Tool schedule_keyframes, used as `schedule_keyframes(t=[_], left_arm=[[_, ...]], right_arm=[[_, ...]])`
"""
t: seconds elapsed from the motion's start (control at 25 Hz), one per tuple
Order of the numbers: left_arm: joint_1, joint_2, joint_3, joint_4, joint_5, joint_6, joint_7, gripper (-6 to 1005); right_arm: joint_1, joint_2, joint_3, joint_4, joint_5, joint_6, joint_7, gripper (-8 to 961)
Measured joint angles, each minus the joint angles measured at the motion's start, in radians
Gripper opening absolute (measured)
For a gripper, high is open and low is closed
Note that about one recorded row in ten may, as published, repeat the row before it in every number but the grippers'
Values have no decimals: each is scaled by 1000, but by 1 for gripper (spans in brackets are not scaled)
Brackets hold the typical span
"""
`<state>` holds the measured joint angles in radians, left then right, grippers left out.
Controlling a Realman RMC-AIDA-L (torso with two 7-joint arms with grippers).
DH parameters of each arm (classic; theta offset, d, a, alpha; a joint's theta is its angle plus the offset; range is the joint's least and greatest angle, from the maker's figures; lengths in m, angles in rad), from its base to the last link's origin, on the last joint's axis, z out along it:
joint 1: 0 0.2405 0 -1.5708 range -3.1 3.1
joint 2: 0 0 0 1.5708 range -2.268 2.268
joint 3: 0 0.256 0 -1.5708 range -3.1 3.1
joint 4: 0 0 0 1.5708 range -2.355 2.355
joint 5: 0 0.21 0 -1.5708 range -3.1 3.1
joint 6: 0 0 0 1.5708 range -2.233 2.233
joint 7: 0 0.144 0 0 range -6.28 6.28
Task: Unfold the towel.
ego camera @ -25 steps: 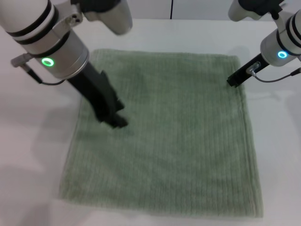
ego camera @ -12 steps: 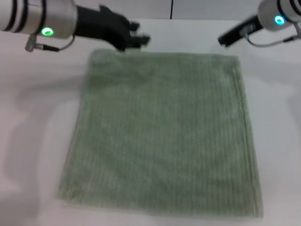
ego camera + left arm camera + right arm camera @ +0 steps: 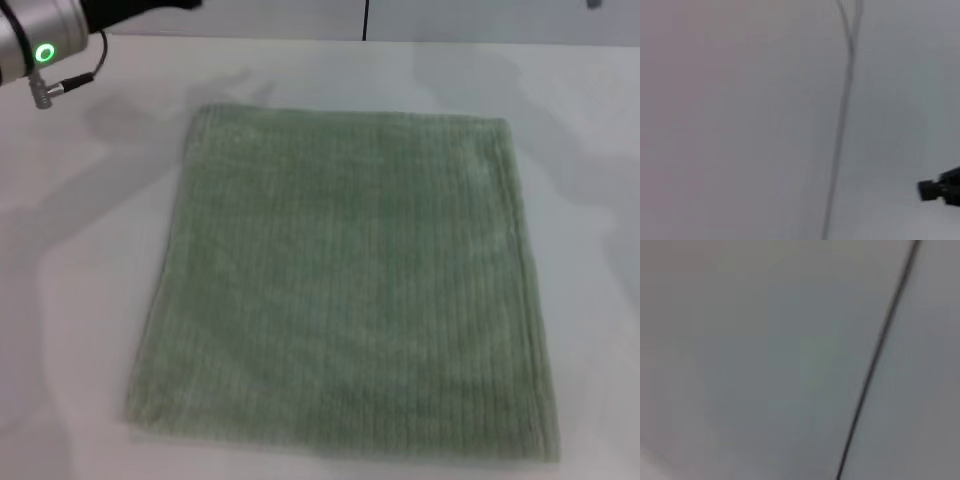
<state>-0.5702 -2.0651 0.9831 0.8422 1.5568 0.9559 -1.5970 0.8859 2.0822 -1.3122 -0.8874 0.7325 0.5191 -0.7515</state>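
You see the towel (image 3: pixel 345 290) spread flat on the white table (image 3: pixel 90 230), its near edge fully in view, while the left arm's wrist (image 3: pixel 45 45) shows at the far-left corner, its gripper partly in view at the top edge.

A white table (image 3: pixel 80 250) meets a pale wall with a dark vertical seam (image 3: pixel 364 20), possibly a panel joint.

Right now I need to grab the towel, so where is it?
In the head view the towel lies spread flat mid-table, directly before the robot, its far edge toward the wall.
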Motion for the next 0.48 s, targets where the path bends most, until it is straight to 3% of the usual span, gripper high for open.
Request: schedule_keyframes(t=[0.08,0.24,0.28,0.32,0.48], left_arm=[[-7,0,-30,-67,-97,-4,85,413],[-10,0,-48,-106,-155,-5,137,409],[-21,-1,-93,-244,-374,1,327,409],[-23,-1,-95,-287,-457,3,401,409],[-37,-2,-96,-374,-602,3,523,409]], right_arm=[[-50,1,-60,-41,71,-130,-2,-1],[-155,2,-201,-110,158,-413,6,-1],[-181,3,-243,-118,160,-487,17,-1],[-199,4,-276,-119,160,-549,25,-1],[-266,7,-422,-77,161,-839,51,-1]])
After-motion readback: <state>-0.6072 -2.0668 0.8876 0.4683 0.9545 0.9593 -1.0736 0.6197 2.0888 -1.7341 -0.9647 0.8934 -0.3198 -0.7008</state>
